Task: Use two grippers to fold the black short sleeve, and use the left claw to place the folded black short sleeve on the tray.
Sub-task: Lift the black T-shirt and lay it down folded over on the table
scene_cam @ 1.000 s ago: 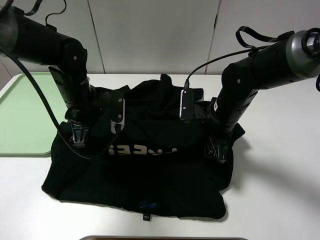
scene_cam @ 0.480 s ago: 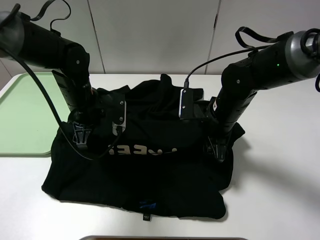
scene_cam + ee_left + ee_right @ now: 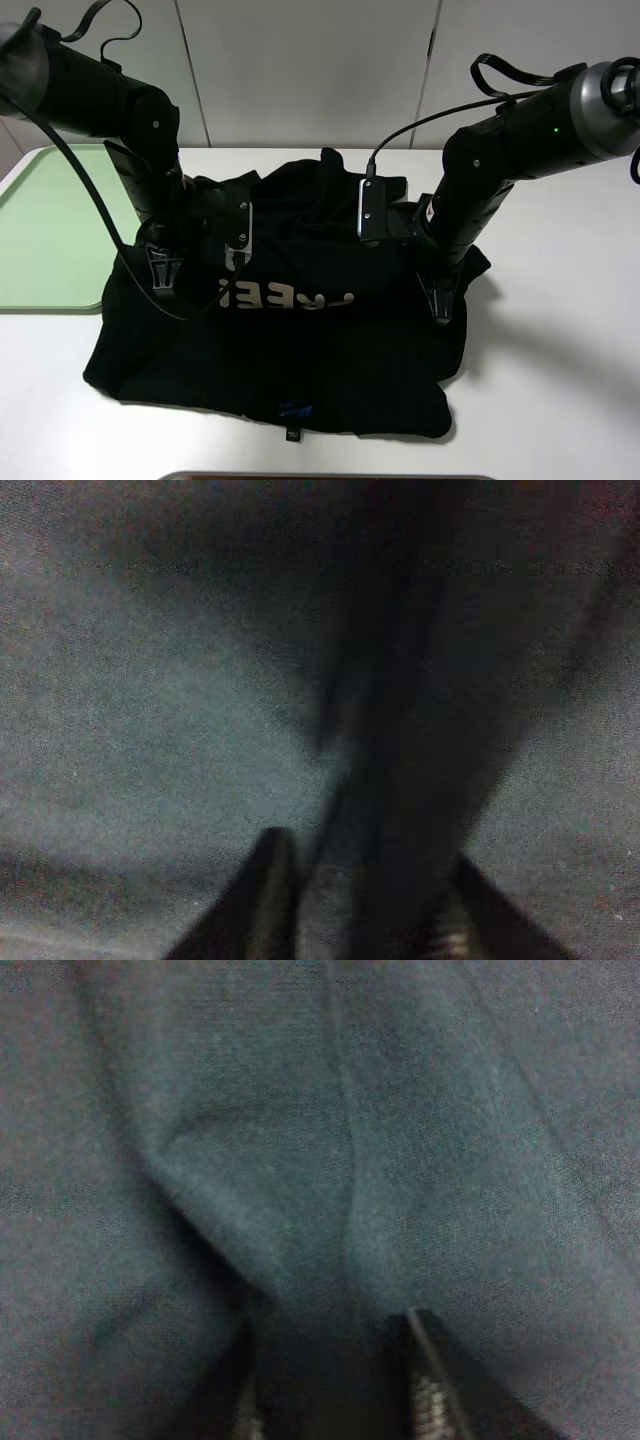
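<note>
Pinch on: left claw (image 3: 163, 277) and right claw (image 3: 441, 303) each grip the shirt (image 3: 300, 365); bites look shallow, so one may slip on lifting and skew the fold.

The left gripper (image 3: 163, 282) and right gripper (image 3: 441, 303), with their arms above them, bar both sides and the far half of the black short sleeve (image 3: 300, 370). Its near half lies open from above. Left of it the tray (image 3: 50, 230) and right of it bare table (image 3: 560, 350) give passage.
</note>
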Action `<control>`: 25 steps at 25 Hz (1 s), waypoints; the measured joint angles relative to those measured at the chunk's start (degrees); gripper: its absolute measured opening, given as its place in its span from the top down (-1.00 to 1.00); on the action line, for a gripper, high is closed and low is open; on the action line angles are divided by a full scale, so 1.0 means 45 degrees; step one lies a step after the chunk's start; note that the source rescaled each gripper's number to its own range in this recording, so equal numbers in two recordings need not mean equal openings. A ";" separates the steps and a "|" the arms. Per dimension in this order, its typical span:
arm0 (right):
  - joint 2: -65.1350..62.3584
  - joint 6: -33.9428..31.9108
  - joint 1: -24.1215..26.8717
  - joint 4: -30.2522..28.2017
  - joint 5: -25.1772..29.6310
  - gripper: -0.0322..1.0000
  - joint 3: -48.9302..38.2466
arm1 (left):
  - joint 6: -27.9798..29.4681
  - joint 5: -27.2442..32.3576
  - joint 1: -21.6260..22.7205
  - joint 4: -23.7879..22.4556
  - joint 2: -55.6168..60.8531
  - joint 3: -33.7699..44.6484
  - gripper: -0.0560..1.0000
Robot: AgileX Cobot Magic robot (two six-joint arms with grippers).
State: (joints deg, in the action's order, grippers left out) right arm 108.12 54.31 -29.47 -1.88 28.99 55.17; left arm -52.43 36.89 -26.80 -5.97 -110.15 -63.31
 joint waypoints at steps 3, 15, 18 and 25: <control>0.0000 0.0047 0.0000 0.0000 0.0028 0.93 0.0000 | 0.0000 0.0000 0.0000 0.0000 0.0000 0.0000 0.83; 0.0000 0.0098 0.0000 0.0000 0.0040 0.94 0.0000 | 0.0000 0.0000 0.0000 0.0000 0.0000 0.0000 0.89; 0.0000 0.0098 0.0000 0.0000 0.0040 0.94 0.0000 | -0.0011 0.0000 0.0000 0.0000 0.0000 0.0000 0.89; 0.0000 0.0098 0.0000 0.0000 0.0040 0.94 0.0000 | -0.0022 0.0000 0.0000 0.0000 0.0026 0.0000 0.89</control>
State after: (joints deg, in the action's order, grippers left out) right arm 108.12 54.75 -29.47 -1.88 29.16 55.17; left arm -52.53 36.89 -26.80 -5.97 -110.03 -63.31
